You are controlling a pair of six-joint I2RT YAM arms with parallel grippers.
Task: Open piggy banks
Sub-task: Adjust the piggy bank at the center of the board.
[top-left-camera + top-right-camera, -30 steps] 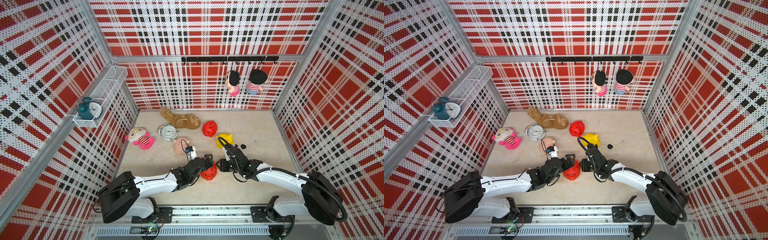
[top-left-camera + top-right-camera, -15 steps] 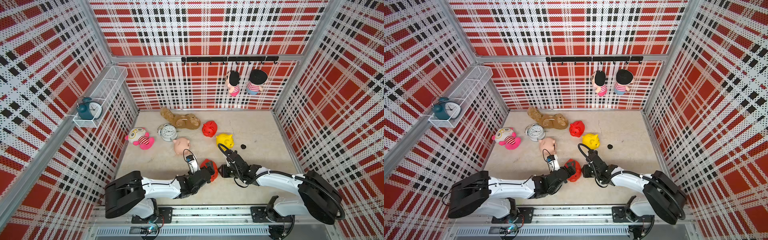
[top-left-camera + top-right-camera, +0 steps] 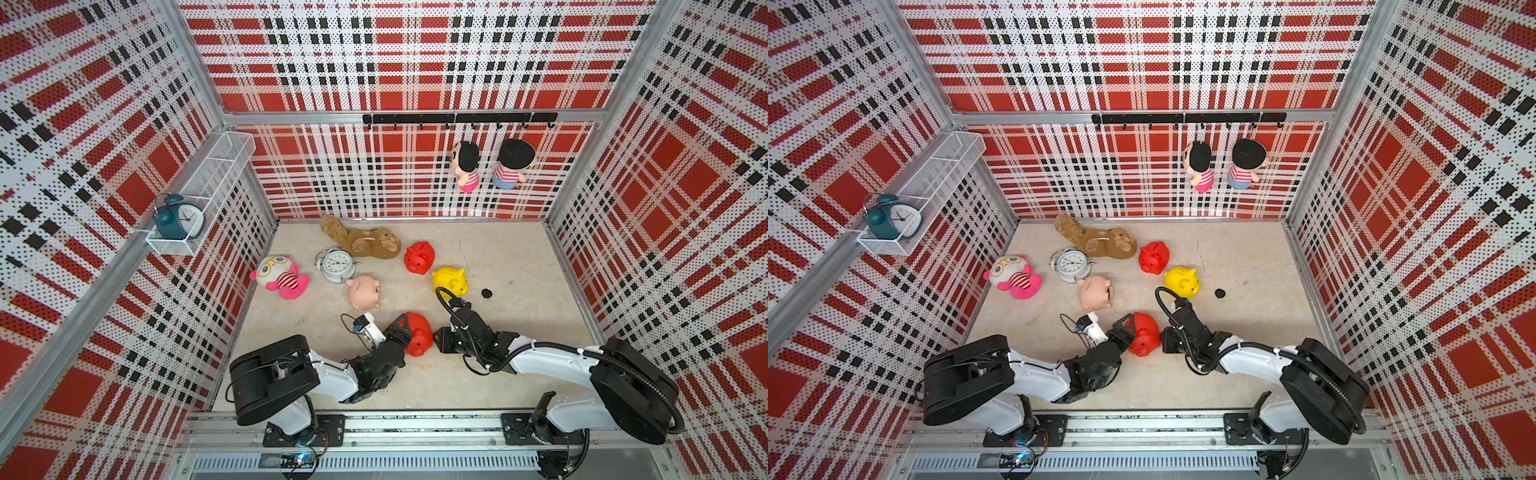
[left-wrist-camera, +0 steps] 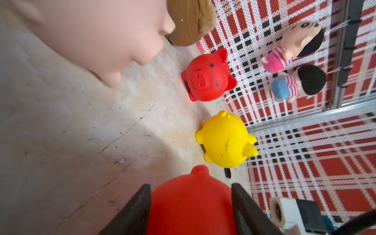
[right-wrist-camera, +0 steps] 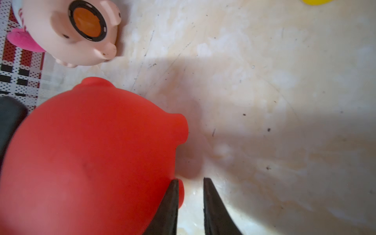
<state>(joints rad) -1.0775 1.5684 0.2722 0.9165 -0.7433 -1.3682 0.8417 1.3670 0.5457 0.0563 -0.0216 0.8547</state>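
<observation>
Lower centre: your left end effector (image 3: 1124, 330) grips the near red piggy bank (image 3: 1146, 336) from its left, and your right end effector (image 3: 1166, 340) sits just beside its right. Above, on the surface (image 3: 1246, 257): pink piggy bank (image 3: 1096, 292), yellow piggy bank (image 3: 1181, 281), far red piggy bank (image 3: 1154, 257). A small black disc (image 3: 1220, 293) lies right of the yellow one.

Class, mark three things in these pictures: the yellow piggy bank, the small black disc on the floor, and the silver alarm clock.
yellow piggy bank (image 3: 449, 281), a top view, middle of its back.
small black disc (image 3: 486, 293), a top view, its centre.
silver alarm clock (image 3: 337, 266), a top view, its dial.
</observation>
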